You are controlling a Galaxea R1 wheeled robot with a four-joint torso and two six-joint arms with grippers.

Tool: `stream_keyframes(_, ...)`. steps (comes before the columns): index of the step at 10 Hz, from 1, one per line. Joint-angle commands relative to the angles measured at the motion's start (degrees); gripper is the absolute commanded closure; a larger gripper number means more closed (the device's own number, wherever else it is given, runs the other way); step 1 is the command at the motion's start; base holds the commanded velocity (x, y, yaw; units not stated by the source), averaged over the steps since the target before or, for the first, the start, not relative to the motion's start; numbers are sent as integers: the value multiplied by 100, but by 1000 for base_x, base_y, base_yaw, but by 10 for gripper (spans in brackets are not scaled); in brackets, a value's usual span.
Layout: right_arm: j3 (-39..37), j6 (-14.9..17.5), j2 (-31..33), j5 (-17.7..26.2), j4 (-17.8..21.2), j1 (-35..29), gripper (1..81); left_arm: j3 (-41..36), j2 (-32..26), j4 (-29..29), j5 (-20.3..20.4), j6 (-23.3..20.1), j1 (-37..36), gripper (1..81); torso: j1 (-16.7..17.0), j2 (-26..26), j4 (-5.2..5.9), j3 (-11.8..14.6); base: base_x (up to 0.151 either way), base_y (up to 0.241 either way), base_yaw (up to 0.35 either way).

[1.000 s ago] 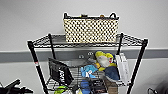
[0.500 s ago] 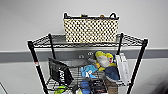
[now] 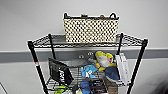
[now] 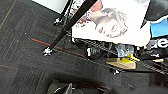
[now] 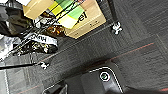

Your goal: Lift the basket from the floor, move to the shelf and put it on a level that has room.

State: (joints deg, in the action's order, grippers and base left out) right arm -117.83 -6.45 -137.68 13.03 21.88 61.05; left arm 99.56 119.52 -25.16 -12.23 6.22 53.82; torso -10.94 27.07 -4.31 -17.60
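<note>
Bare wire grid stays open on the top level (image 3: 41,41) left of the basket (image 3: 90,30), less on its right. The checker-woven, dark-rimmed basket stands upright there, against the wall. The shelf (image 3: 34,58) is cut off below its plush toys (image 3: 103,60) and boxes (image 3: 122,68). Both claws are open.

I see the basket (image 3: 90,30) taking the middle of the top level (image 3: 45,41); bare wire stays free on both sides of it. The tier below is crowded with plush toys (image 3: 103,60), white boxes (image 3: 122,67) and a black bag (image 3: 60,72).
</note>
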Motion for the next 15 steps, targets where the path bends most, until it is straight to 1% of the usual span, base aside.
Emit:
stream_keyframes(1, -308, 232, -279, -54, 44, -10, 10, 819, 662, -15, -43, -305, 229, 10, 0, 2, 0, 0, 0, 0, 0)
stream_keyframes(3, -667, 241, -621, -160, 44, 263, 10, 1169, 1020, 89, -43, -393, 519, 10, 0, 2, 0, 0, 0, 0, 0)
stream_keyframes(5, -1038, 249, -974, -389, 35, 553, 10, 1769, 1470, 222, -43, -411, 757, 10, 2, 2, 0, 0, 0, 0, 0)
stream_keyframes(6, -1213, 319, -1149, -398, -9, 659, 10, 2083, 1732, 353, -43, -411, 845, 10, 2, 2, 0, 0, 0, 0, 0)
stream_keyframes(8, -1652, 364, -1474, -459, -17, 931, 10, 2173, 2005, 398, 18, -436, 1126, 10, 5, 2, 0, 2, 0, 0, 0)
stream_keyframes(9, -1863, 398, -1668, -616, -26, 1063, 10, 2225, 2189, 581, 150, -463, 1275, 10, 5, 5, 0, 2, 0, 0, 0)
stream_keyframes(12, -2542, 425, -2231, -688, -35, 1291, 10, 2876, 2806, 802, 168, -481, 1513, 10, 5, 5, 0, 4, 0, 0, 0)
stream_keyframes(13, -2726, 583, -2416, -758, -35, 1379, 10, 3105, 3044, 908, 168, -481, 1592, 10, 7, 7, 0, 4, 0, 0, 0)
stream_keyframes(15, -3094, 793, -2801, -969, -61, 1591, 10, 3744, 3578, 1065, 168, -481, 1741, 10, 9, 9, 0, 4, 0, 0, 0)
